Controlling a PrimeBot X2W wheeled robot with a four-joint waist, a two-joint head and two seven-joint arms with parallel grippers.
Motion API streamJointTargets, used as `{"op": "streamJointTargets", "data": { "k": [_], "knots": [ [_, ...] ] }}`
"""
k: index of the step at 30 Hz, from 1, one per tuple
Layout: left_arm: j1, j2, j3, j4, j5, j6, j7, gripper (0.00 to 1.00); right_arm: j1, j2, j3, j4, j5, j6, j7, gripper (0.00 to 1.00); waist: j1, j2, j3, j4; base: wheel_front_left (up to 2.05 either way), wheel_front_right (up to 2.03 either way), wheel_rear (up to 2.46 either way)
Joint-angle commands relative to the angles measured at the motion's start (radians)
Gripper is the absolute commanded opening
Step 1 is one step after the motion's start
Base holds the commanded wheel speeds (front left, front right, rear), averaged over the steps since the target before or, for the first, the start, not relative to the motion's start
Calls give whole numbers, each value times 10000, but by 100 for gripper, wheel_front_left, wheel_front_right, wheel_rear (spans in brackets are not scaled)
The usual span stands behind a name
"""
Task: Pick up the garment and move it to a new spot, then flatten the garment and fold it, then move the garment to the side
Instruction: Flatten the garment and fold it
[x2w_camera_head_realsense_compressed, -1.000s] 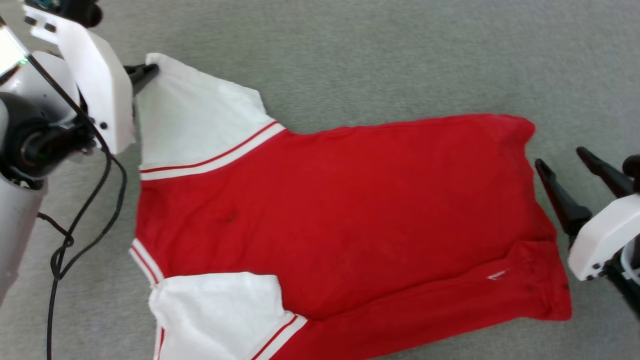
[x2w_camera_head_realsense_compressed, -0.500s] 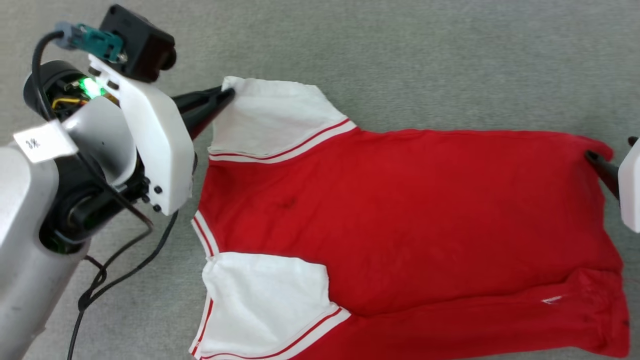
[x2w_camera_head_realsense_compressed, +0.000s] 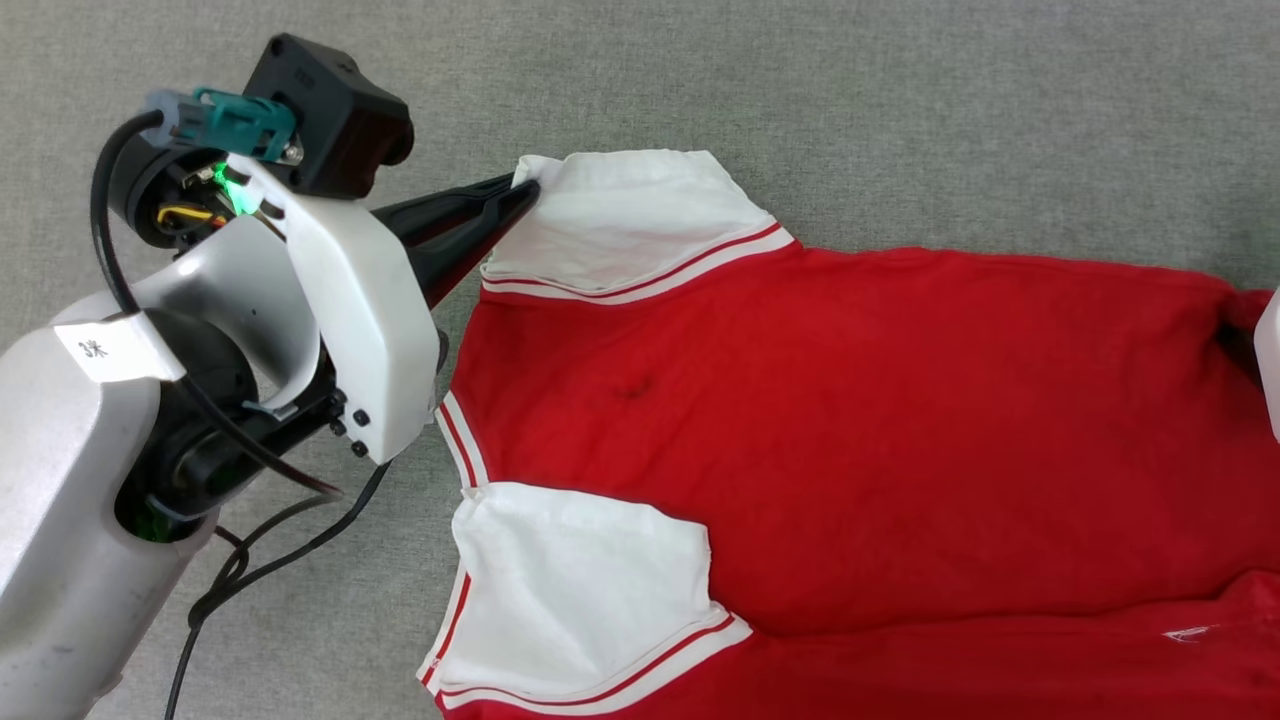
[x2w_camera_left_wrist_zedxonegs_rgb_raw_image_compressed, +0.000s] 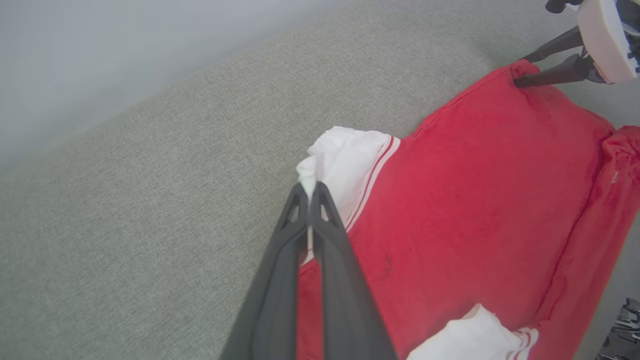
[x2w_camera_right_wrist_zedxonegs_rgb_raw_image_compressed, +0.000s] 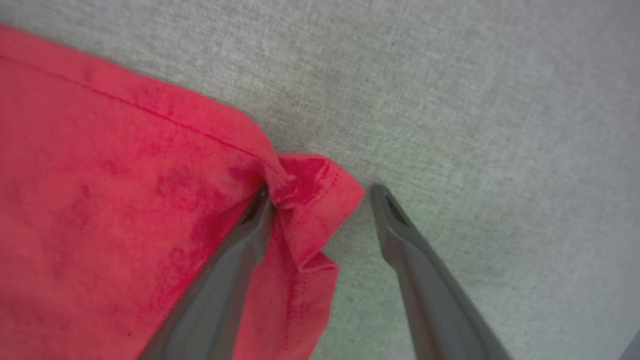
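**Garment spread flat, a gripper at each end**

Head view: garment (x2w_camera_head_realsense_compressed: 850, 420) lies spread on the grey surface (x2w_camera_head_realsense_compressed: 900, 100). Its red body runs toward 3 o'clock, with white sleeves at 11 and 7 o'clock. Left gripper (x2w_camera_head_realsense_compressed: 528, 188), jaws pinched tight, holds the corner of the 11 o'clock sleeve (x2w_camera_head_realsense_compressed: 630, 215).

Right wrist view: right gripper (x2w_camera_right_wrist_zedxonegs_rgb_raw_image_compressed: 320, 191) gapes wide. One finger presses into the red hem corner (x2w_camera_right_wrist_zedxonegs_rgb_raw_image_compressed: 310, 180); the other stands just beside it at 3 o'clock, over bare surface.
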Motion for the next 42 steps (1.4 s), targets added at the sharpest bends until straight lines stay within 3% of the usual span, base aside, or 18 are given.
{"op": "streamJointTargets", "data": {
  "k": [1,2,3,4,5,12,21,31,42],
  "knots": [
    [83,5,-25,17,10,-28,-82,0,417,215,420,550,115,-3,120,100,1,0,85,83,0,0,0],
    [122,18,-29,53,1,-43,-111,0,509,237,526,664,209,-1,166,100,1,0,100,102,0,0,0],
    [146,36,-35,89,8,-42,-148,0,576,248,615,755,279,5,174,79,1,0,110,120,0,0,0],
    [158,52,-38,131,36,-54,-198,0,615,248,672,832,333,10,126,15,1,0,111,136,0,0,0],
    [141,40,-49,174,62,-61,-209,0,632,228,717,882,363,10,33,0,1,0,95,151,0,0,0],
    [497,43,63,659,-77,13,-562,0,536,377,343,1168,582,-3,-875,0,1,0,-460,78,0,0,0],
    [1790,330,358,720,-423,230,-1152,0,869,638,-170,634,935,-3,-2592,0,1,0,-1607,-63,0,0,0],
    [3956,660,237,76,-661,725,-1621,0,3100,802,-690,-488,1216,-4,-3852,0,1,0,-2829,-6,0,0,0],
    [6113,760,-193,-93,-928,1192,-1936,0,5166,706,-1161,-1068,1652,-4,-4512,0,1,0,-3216,28,0,0,0]
  ]
}}
